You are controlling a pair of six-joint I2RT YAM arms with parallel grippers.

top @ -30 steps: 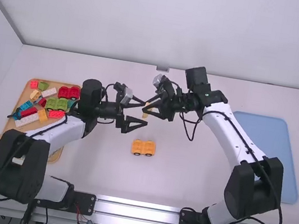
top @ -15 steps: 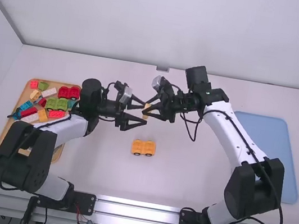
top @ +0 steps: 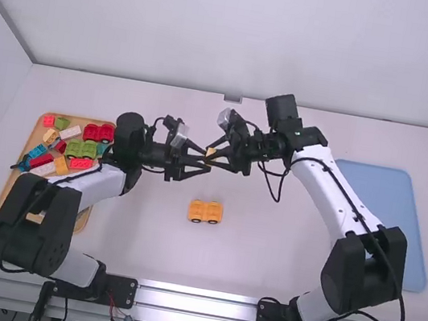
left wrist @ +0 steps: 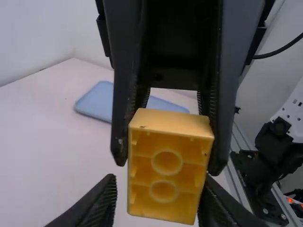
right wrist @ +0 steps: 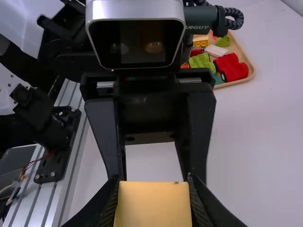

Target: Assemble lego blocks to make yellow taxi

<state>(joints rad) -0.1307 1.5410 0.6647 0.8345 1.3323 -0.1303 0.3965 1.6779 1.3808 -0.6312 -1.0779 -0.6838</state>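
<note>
In the high view my left gripper (top: 206, 162) and right gripper (top: 210, 157) meet tip to tip above the table, around a small yellow block (top: 211, 152). The right gripper (right wrist: 152, 178) is shut on the block (right wrist: 154, 206), holding it by two opposite sides. My left gripper (left wrist: 160, 178) is open narrowly, its fingers on either side of the block (left wrist: 165, 189); a slim gap shows beside one finger. The block's hollow underside with round tubes faces the left wrist camera. A yellow-orange wheeled base (top: 206, 211) rests on the table nearer the arm bases.
At the left, a wooden tray (top: 81, 221) holds red, green, blue, white and yellow blocks, partly under the left arm. A blue tray (top: 385, 212) lies at the right, beyond the right arm's links.
The left gripper first moved slightly, then its fingers drew closer together around the block. The right gripper kept its hold, almost still. The wheeled base has not moved.
</note>
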